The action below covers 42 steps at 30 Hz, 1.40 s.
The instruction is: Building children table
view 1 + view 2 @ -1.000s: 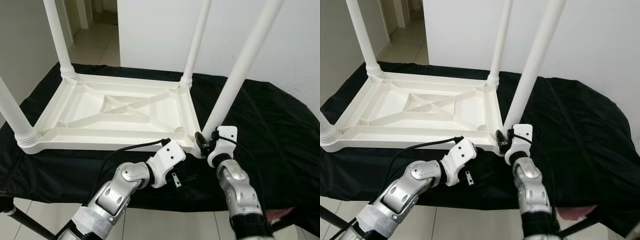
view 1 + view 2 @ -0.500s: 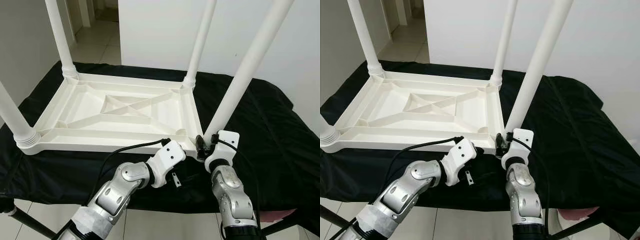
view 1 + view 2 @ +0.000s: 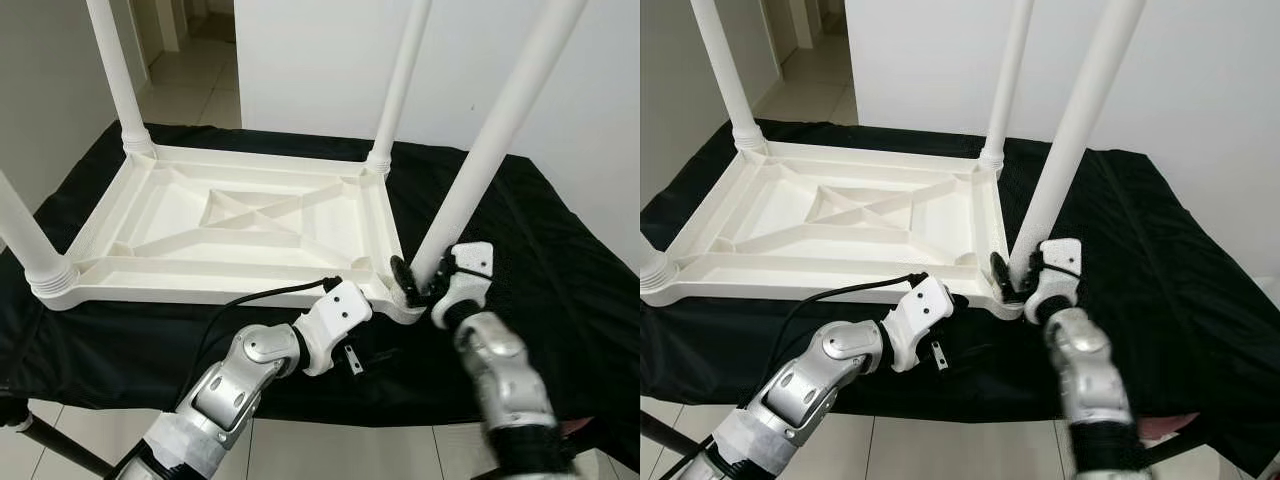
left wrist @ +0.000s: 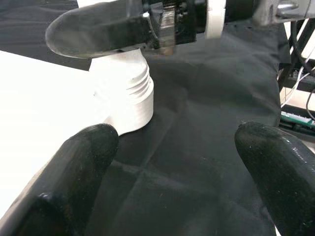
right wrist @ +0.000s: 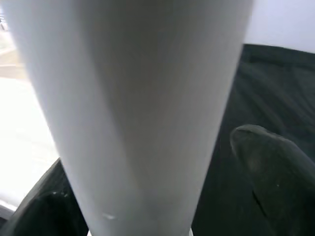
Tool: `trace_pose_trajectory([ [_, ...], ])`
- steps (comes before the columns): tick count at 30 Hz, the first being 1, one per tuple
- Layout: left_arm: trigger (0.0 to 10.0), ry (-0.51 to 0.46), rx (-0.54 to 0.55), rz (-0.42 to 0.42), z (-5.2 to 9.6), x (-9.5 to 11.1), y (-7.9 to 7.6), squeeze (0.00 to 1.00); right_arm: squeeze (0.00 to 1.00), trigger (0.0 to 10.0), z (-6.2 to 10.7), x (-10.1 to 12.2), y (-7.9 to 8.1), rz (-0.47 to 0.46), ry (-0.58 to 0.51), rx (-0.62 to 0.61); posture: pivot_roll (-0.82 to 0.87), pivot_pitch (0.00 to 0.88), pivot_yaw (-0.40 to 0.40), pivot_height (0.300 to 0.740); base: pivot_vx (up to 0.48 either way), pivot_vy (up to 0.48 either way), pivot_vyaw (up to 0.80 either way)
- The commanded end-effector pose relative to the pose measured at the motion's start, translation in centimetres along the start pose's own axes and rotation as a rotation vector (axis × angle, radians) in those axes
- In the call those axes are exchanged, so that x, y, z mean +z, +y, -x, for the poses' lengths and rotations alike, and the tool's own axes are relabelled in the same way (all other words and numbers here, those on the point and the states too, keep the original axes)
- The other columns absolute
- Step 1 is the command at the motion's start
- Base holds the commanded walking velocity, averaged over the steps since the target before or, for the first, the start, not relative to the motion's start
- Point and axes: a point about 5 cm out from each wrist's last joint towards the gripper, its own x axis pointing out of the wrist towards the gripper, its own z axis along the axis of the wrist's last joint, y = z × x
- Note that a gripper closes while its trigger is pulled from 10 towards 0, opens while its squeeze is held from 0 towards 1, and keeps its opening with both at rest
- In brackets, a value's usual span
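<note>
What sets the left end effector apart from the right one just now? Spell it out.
The right end effector sits at the base of the near right table leg, fingers either side of it; the left end effector hovers open over the black cloth, holding nothing. The right wrist is raised; the left is lower. Both are near the same table corner.

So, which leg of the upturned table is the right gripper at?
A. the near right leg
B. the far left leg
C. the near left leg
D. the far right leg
A: the right gripper has its fingers around the base of the near right leg, at the corner of the table nearest the robot's right arm.
</note>
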Motion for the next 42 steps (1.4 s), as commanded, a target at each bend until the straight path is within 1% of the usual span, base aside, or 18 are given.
trace_pose_trajectory([
  [1, 10.0, 0.009, -0.017, -0.002, -0.2, 0.0, 0.0, 0.00, 0.00, 10.0, 0.0, -0.4, 0.1, 0.005, 0.013, 0.030, 0.04, 0.050, -0.060, 0.740, 0.000, 0.000, 0.00],
  [5, 10.0, 0.008, -0.016, -0.003, -0.2, 0.1, 0.1, 0.00, 0.00, 10.0, -0.1, -0.5, -0.3, 0.049, 0.023, 0.076, 0.05, 0.044, -0.062, 0.740, 0.000, 0.000, 0.00],
  [9, 10.0, 0.007, -0.009, -0.006, -0.2, 0.1, 0.2, 0.00, 0.00, 10.0, -0.2, -0.6, -1.6, 0.114, 0.060, 0.241, 0.05, 0.044, -0.063, 0.740, 0.000, 0.000, 0.00],
  [14, 10.0, 0.007, -0.008, -0.007, -0.1, 0.1, 0.3, 0.00, 0.00, 10.0, -0.4, -0.5, -2.2, 0.150, 0.088, 0.316, 0.05, 0.043, -0.061, 0.740, 0.000, 0.000, 0.00],
  [15, 10.0, 0.007, -0.007, -0.008, -0.2, 0.2, 0.3, 0.00, 0.00, 7.1, -0.6, -0.5, -2.4, 0.166, 0.101, 0.338, 0.05, 0.043, -0.061, 0.740, 0.000, 0.000, 0.00],
  [16, 10.0, 0.007, -0.006, -0.009, -0.2, 0.2, 0.3, 0.00, 0.00, 4.8, -0.7, -0.6, -2.6, 0.178, 0.114, 0.359, 0.05, 0.043, -0.061, 0.740, 0.000, 0.000, 0.00],
  [17, 10.0, 0.007, -0.006, -0.009, -0.2, 0.2, 0.3, 0.00, 0.00, 4.8, -0.7, -0.6, -2.6, 0.178, 0.114, 0.359, 0.05, 0.043, -0.061, 0.740, 0.000, 0.000, 0.00],
  [18, 10.0, 0.007, -0.005, -0.010, -0.1, 0.2, 0.4, 0.00, 0.00, 3.8, -0.8, -0.6, -2.6, 0.188, 0.121, 0.377, 0.05, 0.043, -0.061, 0.740, 0.000, 0.000, 0.00],
  [19, 10.0, 0.007, -0.005, -0.010, -0.1, 0.2, 0.4, 0.00, 0.00, 3.8, -0.8, -0.6, -2.6, 0.188, 0.121, 0.377, 0.05, 0.043, -0.061, 0.740, 0.000, 0.000, 0.00],
  [20, 10.0, 0.009, -0.003, -0.010, -0.1, 0.2, 0.4, 0.00, 0.00, 2.7, -0.8, -0.7, -2.6, 0.190, 0.128, 0.390, 0.05, 0.043, -0.061, 0.740, 0.000, 0.000, 0.00],
  [21, 10.0, 0.009, -0.002, -0.011, -0.1, 0.2, 0.4, 0.00, 0.00, 0.0, -0.8, -0.8, -2.6, 0.196, 0.137, 0.408, 0.06, 0.040, -0.060, 0.740, 0.000, 0.000, 0.00],
  [32, 10.0, 0.009, -0.002, -0.013, -0.1, 0.2, 0.6, 0.00, 0.00, 0.0, -0.5, -1.3, -3.2, 0.197, 0.149, 0.455, 0.06, 0.037, -0.057, 0.740, 0.000, 0.000, 0.00],
  [33, 10.0, 0.009, -0.003, -0.015, -0.1, 0.2, 0.5, 0.00, 0.00, 0.4, -0.4, -1.5, -3.3, 0.195, 0.151, 0.453, 0.06, 0.036, -0.056, 0.740, 0.000, 0.000, 0.00],
  [35, 10.0, 0.009, -0.003, -0.015, -0.1, 0.2, 0.5, 0.00, 0.00, 0.4, -0.4, -1.5, -3.3, 0.195, 0.151, 0.453, 0.06, 0.036, -0.056, 0.740, 0.000, 0.000, 0.00],
  [36, 10.0, 0.009, -0.005, -0.015, -0.1, 0.2, 0.5, 0.00, 0.00, 3.3, -0.4, -1.6, -3.4, 0.193, 0.155, 0.441, 0.06, 0.036, -0.056, 0.740, 0.000, 0.000, 0.00],
  [37, 10.0, 0.009, -0.006, -0.016, -0.1, 0.2, 0.5, 0.00, 0.00, 10.0, -0.6, -1.7, -3.5, 0.163, 0.159, 0.388, 0.06, 0.034, -0.058, 0.740, 0.000, 0.000, 0.00],
  [38, 10.0, 0.009, -0.007, -0.015, -0.1, 0.2, 0.4, 0.00, 0.00, 10.0, -0.9, -1.9, -3.5, 0.138, 0.162, 0.324, 0.06, 0.033, -0.061, 0.740, 0.000, 0.000, 0.00],
  [42, 10.0, 0.010, -0.009, -0.014, -0.1, 0.1, 0.3, 0.00, 0.00, 10.0, -1.2, -2.4, -3.3, 0.099, 0.174, 0.214, 0.06, 0.033, -0.063, 0.740, 0.000, 0.000, 0.00],
])
